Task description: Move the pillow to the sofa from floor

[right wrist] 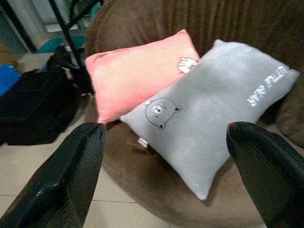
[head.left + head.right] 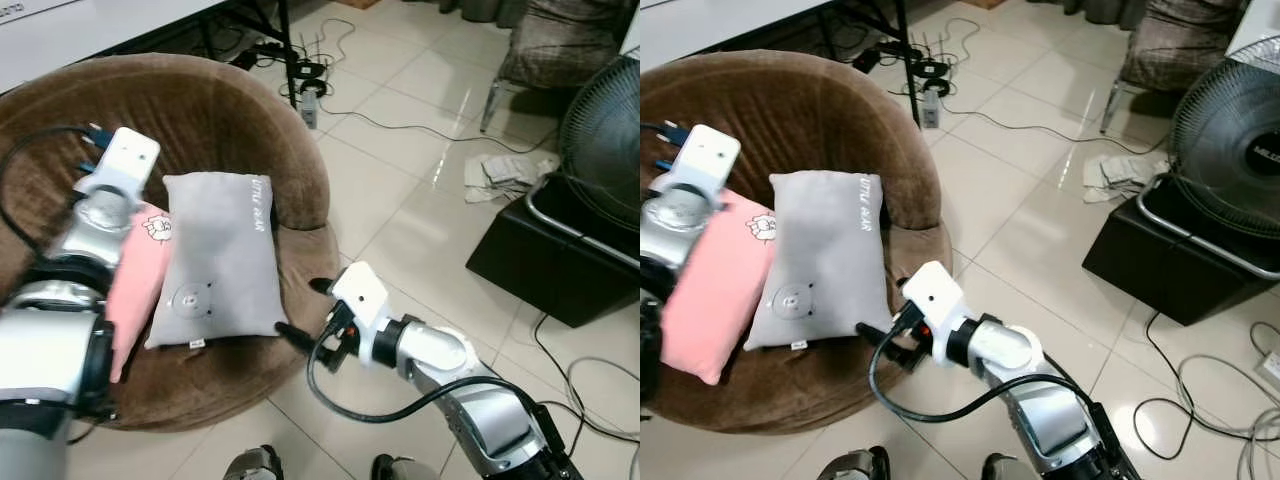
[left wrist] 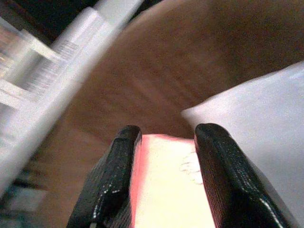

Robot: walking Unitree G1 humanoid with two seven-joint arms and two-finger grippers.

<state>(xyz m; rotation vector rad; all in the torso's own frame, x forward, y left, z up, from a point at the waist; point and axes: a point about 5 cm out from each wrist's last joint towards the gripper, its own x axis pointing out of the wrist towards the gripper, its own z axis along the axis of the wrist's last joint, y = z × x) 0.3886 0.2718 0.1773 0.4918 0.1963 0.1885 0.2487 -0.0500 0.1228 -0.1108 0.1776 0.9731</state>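
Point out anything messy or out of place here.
A crumpled cloth lies on the floor tiles beside the fan, and loose cables trail across the floor. The pink pillow leans tilted against the grey pillow.

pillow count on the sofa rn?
2. Grey pillow lies on the brown sofa seat; pink pillow beside it, partly under the left gripper. More may be hidden.
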